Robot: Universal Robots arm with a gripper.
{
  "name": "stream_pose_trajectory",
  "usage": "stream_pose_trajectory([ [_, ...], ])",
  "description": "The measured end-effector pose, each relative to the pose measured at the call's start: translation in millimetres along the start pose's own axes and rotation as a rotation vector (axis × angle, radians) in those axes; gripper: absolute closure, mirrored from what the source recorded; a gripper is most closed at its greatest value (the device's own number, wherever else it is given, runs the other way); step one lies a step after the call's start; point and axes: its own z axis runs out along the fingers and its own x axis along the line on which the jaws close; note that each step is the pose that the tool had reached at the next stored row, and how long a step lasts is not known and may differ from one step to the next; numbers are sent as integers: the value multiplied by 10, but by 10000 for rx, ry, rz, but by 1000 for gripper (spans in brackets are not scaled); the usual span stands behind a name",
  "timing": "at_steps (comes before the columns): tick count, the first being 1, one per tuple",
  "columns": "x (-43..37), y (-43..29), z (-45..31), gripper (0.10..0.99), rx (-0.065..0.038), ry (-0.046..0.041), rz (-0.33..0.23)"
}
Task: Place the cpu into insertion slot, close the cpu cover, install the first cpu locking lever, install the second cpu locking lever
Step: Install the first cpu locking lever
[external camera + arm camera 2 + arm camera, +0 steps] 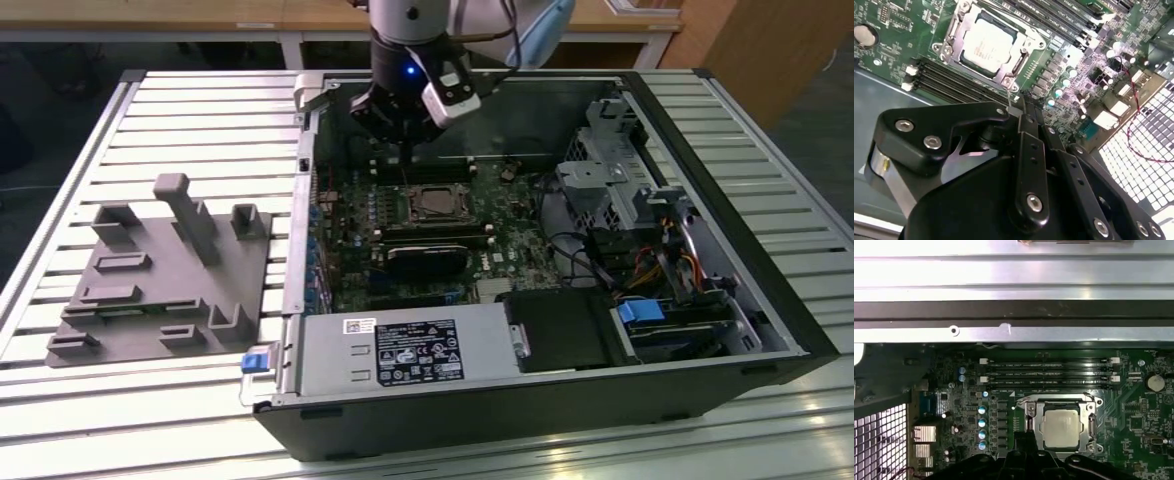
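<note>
The cpu [1060,427] [988,46] lies flat in the insertion slot [434,205] on the green board, its pale metal face up. The silvery cpu cover [1089,405] [1021,35] lies down around it as a frame. One thin metal lever stands up from the side of the socket [1029,415] toward my gripper; whether the other is latched I cannot tell. My gripper [400,160] [1021,107] hangs just above the board beside the socket, at the edge nearer the blue-topped capacitors. Its black fingers [1031,150] are pressed together with nothing between them.
The board sits inside an open computer case [694,150] with tall walls. A black block [427,262] lies close to the socket, a power supply [400,352] at the front and a drive cage [607,180] at the exterior view's right. A grey fixture [160,270] lies outside.
</note>
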Motion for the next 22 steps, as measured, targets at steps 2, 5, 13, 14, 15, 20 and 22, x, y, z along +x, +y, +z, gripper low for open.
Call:
stream_pose_trajectory([
  [2,34,0,13,965,-15,-1,-1],
  [5,87,0,33,965,-93,-6,-1],
  [13,168,50,83,965,-211,-9,-3],
  [14,171,69,88,965,-211,-9,-4],
  [15,176,85,92,965,-211,-8,-7],
  [20,192,160,109,965,-211,-8,-27],
  [22,193,179,115,965,-211,-7,-32],
])
